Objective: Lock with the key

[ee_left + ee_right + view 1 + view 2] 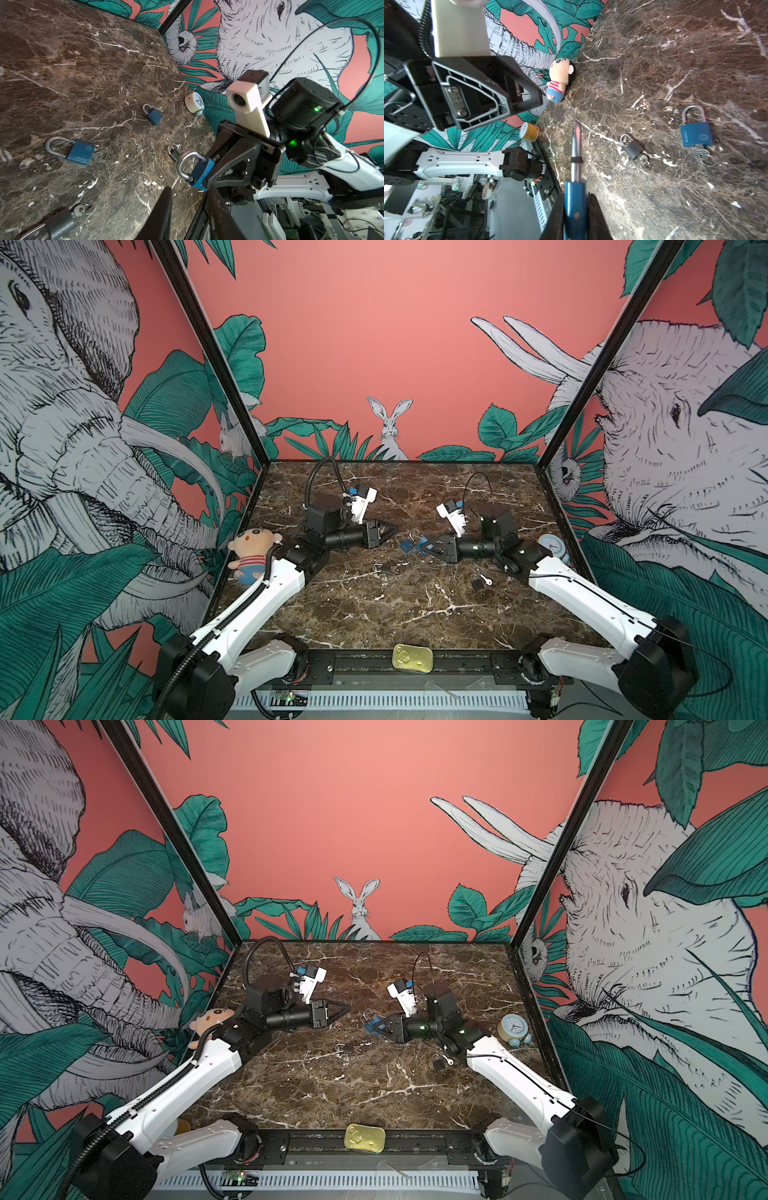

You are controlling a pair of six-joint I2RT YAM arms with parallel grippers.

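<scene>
Right claw: your right gripper (424,548) is clamped on the flat faces of the held padlock (201,171), with the shackle (180,166) sticking out past the fingertips.
Left claw: your left gripper (390,529) stands partly open with nothing in it, facing the lock from near by, not touching.
Where it is: lifted off the counter (374,614), about midway between the far and near edges, a little right of centre.
Key: none shows in the held lock; its keyway end is buried in the claw, so you cannot tell.
Handling: expect a solid, rigid metal block, dense for its size. The painted sides and polished shackle look slick, so it may pivot under a twist.
Where to hold: keep the pinch on the broad faces and brace the shackle. Take a key by its flat head.
Writing: the spare blue padlock (697,135), lying flat just beside, appears to read "BLOSSOM" next to a round emblem. A ringed key (699,152) sits in it.
Held lock's markings: none legible.
</scene>
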